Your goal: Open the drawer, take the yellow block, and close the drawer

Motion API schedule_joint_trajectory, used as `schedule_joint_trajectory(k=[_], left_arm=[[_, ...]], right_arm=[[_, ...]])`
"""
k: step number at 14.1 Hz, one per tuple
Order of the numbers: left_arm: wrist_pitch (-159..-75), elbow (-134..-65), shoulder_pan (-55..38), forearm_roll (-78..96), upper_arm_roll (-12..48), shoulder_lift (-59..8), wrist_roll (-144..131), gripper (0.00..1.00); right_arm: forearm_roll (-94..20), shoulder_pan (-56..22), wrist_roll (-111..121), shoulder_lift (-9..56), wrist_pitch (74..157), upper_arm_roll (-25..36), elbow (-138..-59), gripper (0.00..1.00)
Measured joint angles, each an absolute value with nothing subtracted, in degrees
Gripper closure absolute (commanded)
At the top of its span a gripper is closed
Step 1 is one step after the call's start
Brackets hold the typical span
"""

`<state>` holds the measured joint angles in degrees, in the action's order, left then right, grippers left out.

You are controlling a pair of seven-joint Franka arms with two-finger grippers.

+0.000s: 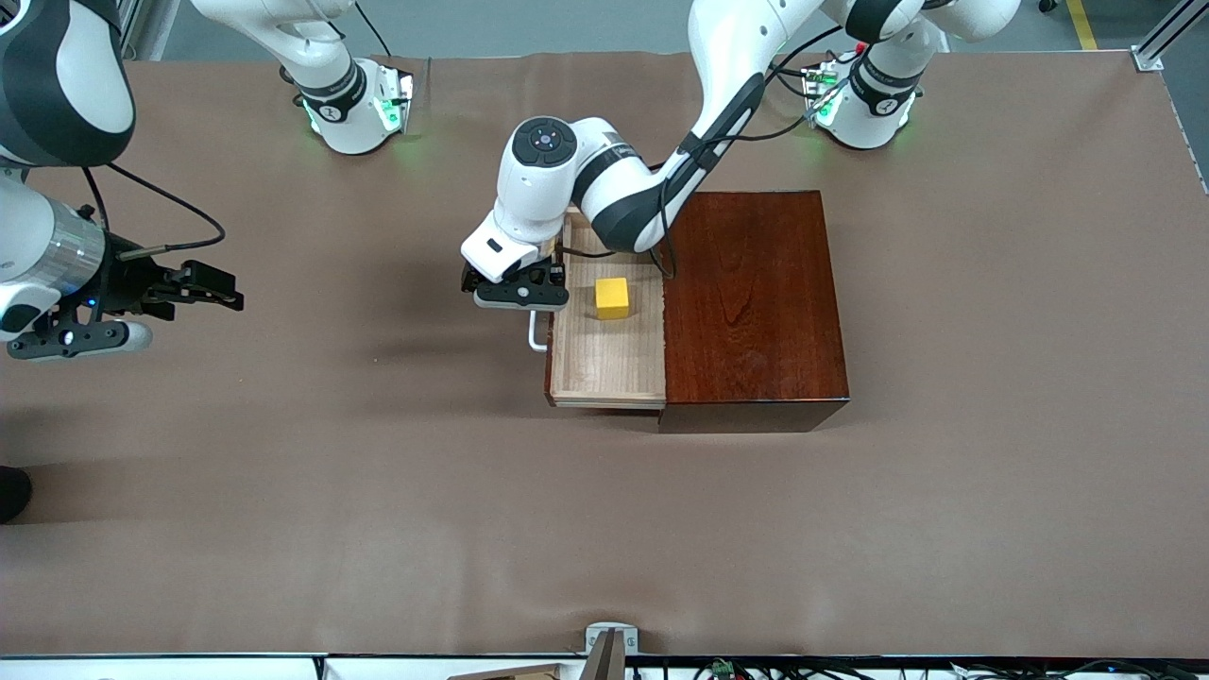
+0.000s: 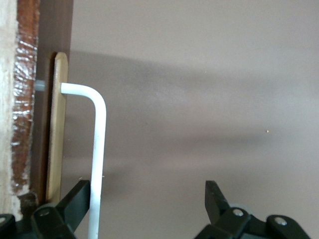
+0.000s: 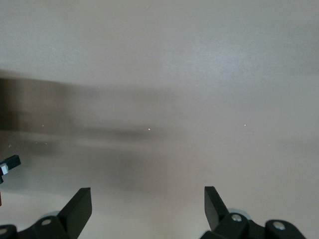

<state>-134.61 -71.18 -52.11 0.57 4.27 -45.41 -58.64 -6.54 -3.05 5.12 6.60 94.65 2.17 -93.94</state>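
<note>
The drawer [image 1: 609, 364], a pale wood tray, stands pulled out of the dark reddish-brown box [image 1: 751, 297] toward the right arm's end of the table. The yellow block [image 1: 612, 297] lies inside it. The white loop handle [image 1: 536, 332] sticks out of the drawer front; it also shows in the left wrist view [image 2: 97, 149]. My left gripper [image 1: 518, 295] hovers over the handle, open; the handle passes between the fingers close to one finger [image 2: 75, 204], not clamped. My right gripper [image 1: 203, 288] is open and empty over bare table at the right arm's end.
The brown table mat [image 1: 378, 491] spreads wide around the box. The left arm's forearm [image 1: 652, 194] crosses over the part of the drawer farthest from the front camera. A small metal bracket [image 1: 611, 640] sits at the table edge nearest the front camera.
</note>
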Motion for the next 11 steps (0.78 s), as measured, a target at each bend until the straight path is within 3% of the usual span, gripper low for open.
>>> schedule_joint_trajectory(k=[7,11], left_arm=[[-126.93,-69.24,-51.70,1.58,4.60,-40.53,-61.91,0.00],[-111.72,-68.83,-46.28,1.58,4.12,-32.68,-61.86,0.00]], right_arm=[[-6.54,-3.18,5.13,6.60,94.65,2.13,-93.95,0.00],[-6.58,-5.21,5.13,6.60,94.87,2.03,-93.95,0.00]])
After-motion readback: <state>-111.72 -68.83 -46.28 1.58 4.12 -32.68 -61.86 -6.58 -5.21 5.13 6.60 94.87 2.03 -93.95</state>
